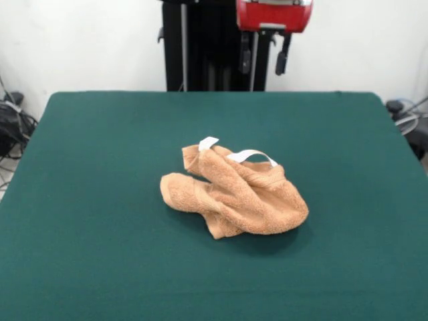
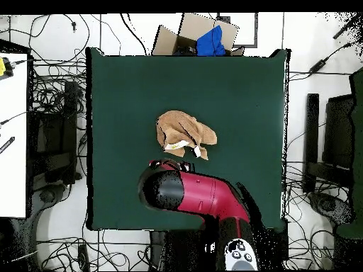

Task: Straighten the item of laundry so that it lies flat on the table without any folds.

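Towel (image 1: 234,192) lies bunched mid-table (image 1: 87,221), gripper (image 1: 264,57) raised far behind, jaws seemingly apart. From overhead, the arm (image 2: 195,195) hangs beside the heap; grabbing a buried fold could merely drag the bundle.

The towel (image 1: 234,194) was plain orange-tan with white tags (image 1: 208,143); the counter (image 1: 100,200) was dark green; the arm (image 2: 202,196) was red and black.

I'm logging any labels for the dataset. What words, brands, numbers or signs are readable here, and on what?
None can be read.
White tags on the crumpled orange-tan terry towel: any print is too small to read.
Red arm housing: no marking shows.
Dark green felt table: no text.
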Tool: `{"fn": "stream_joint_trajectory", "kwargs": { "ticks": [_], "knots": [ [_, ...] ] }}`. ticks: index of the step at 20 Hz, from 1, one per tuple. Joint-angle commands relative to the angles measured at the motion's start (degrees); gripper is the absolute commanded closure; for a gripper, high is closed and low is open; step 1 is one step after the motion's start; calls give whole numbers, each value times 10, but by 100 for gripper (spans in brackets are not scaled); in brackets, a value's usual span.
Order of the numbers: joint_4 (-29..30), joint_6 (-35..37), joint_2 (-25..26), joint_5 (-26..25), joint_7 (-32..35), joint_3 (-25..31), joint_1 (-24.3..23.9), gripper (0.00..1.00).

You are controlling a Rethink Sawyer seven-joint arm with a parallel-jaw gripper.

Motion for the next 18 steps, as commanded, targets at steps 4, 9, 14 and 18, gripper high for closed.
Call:
{"fn": "stream_joint_trajectory", "kwargs": {
  "ticks": [4, 9, 14, 18],
  "knots": [
    [10, 62, -27, -43, -42, 67, -48, 0],
    [11, 70, -33, -49, -33, 72, -51, 0],
    [17, 62, -29, -56, -25, 78, -56, 0],
    [28, 44, -22, -65, -22, 83, -64, 0]
  ]
}}
